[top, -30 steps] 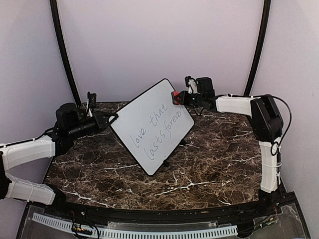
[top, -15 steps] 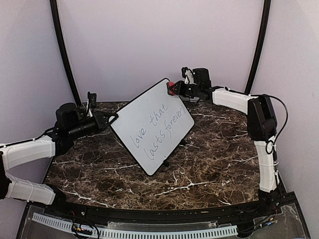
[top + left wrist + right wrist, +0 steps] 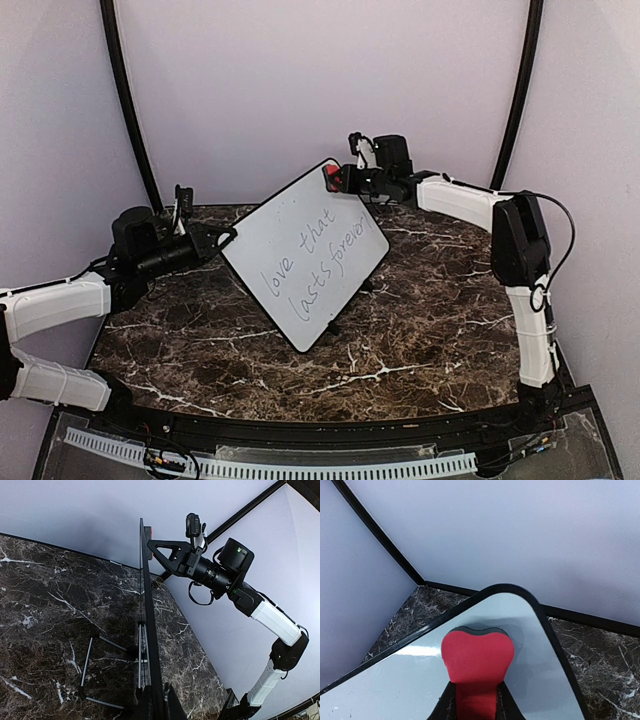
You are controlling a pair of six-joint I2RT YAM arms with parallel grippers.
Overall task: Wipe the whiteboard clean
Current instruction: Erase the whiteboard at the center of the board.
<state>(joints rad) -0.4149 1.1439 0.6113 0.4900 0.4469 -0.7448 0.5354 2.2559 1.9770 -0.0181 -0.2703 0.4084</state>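
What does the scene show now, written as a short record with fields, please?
whiteboard: tilted, one corner uppermost
writing: not erased
left gripper: shut on the whiteboard's left corner
right gripper: shut on the red eraser
red eraser: at the whiteboard's top corner, above the writing
table: dark marble

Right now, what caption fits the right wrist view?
Right gripper holds a red eraser at the whiteboard's rounded top corner.

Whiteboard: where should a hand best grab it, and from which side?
Its thin framed edge at the left corner, from the left, where the left hand grips it. The whiteboard is flat and slim, so only its rim can be pinched, leaving the writing clear.
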